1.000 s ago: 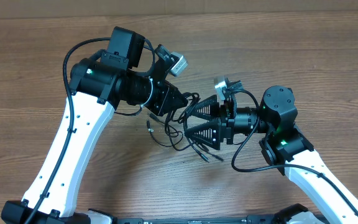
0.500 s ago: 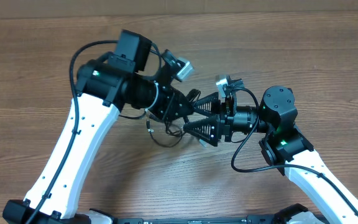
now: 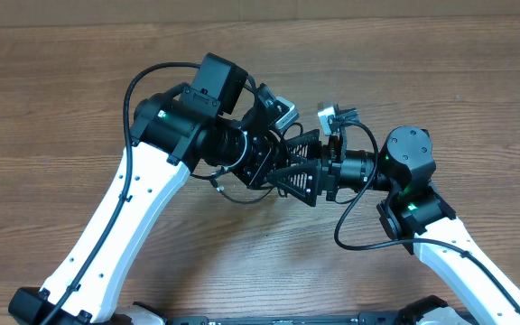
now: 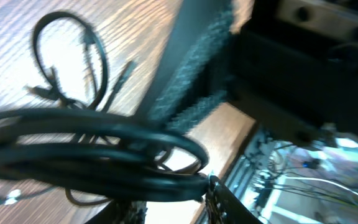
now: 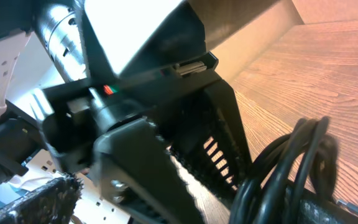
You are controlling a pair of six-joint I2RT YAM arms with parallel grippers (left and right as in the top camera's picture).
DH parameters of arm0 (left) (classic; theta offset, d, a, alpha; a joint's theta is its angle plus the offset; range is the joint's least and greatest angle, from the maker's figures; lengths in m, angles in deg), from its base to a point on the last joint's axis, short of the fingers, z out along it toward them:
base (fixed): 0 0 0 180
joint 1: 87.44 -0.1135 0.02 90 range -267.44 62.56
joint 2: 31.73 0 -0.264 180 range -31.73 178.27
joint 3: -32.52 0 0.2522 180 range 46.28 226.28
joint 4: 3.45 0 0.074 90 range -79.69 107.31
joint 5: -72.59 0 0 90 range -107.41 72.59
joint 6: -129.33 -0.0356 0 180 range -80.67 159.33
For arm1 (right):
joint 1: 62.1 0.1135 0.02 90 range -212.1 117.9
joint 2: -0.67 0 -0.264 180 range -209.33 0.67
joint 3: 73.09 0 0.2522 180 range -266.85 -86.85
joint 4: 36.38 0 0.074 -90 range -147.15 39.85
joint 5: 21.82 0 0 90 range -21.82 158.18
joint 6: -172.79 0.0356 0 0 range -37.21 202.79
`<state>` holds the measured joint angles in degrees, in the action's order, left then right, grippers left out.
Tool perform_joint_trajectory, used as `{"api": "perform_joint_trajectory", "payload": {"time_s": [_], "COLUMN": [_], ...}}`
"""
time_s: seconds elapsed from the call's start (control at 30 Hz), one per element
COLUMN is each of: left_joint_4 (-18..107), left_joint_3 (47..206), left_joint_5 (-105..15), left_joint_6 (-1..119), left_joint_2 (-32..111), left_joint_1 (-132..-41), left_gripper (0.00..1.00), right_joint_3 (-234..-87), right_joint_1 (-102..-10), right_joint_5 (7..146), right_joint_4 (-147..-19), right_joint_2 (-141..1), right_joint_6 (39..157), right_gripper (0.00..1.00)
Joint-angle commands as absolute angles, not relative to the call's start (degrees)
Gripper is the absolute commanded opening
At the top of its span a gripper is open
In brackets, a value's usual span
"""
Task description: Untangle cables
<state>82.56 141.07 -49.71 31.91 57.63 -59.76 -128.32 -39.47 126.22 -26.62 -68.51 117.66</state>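
Overhead: the right gripper (image 3: 289, 168) points left over the wooden table (image 3: 61, 108), its two triangular fingers spread wide. The left gripper (image 3: 274, 161) meets it nose to nose, its tip set between those fingers. Whether its own fingers stand wide or narrow cannot be told here. The cables (image 3: 233, 195) are bunched at the right gripper's mouth, and a thin black loop of them sags just left of and below it, with a small plug at its left end.

Left wrist: a thick, blurred bundle of the cables (image 4: 104, 149) runs across the near view and ends against a dark finger (image 4: 229, 202) at the bottom edge; I cannot tell whether it is gripped. Beyond, the right gripper's ribbed finger (image 4: 197, 74) crosses the frame on a slant, and left of it a slack loop hangs above the table.

Right wrist: the left gripper fills the frame, one ribbed finger (image 5: 213, 158) slanting down the middle. Several cable strands (image 5: 281, 171) arch up at lower right, just beside the right gripper's own finger (image 5: 334, 208); contact cannot be told
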Motion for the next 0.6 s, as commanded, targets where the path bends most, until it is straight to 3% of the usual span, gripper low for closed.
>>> {"api": "perform_joint_trajectory", "payload": {"time_s": [0.0, 0.57], "left_joint_4": [81.8, 77.0], "left_joint_3": [142.0, 142.0], "left_joint_5": [-42.1, -45.6], "left_joint_6": [34.5, 39.6], "left_joint_2": [57.9, 57.9], "left_joint_1": [-59.7, -59.6], "left_gripper": [0.3, 0.35], "right_joint_3": [-128.5, -128.5], "right_joint_1": [-39.3, -39.3], "right_joint_5": [126.6, 125.0], "right_joint_4": [-25.8, -24.5], "right_joint_2": [-68.5, -68.5], "right_joint_6": [118.8, 122.1], "right_gripper": [0.95, 0.92]}}
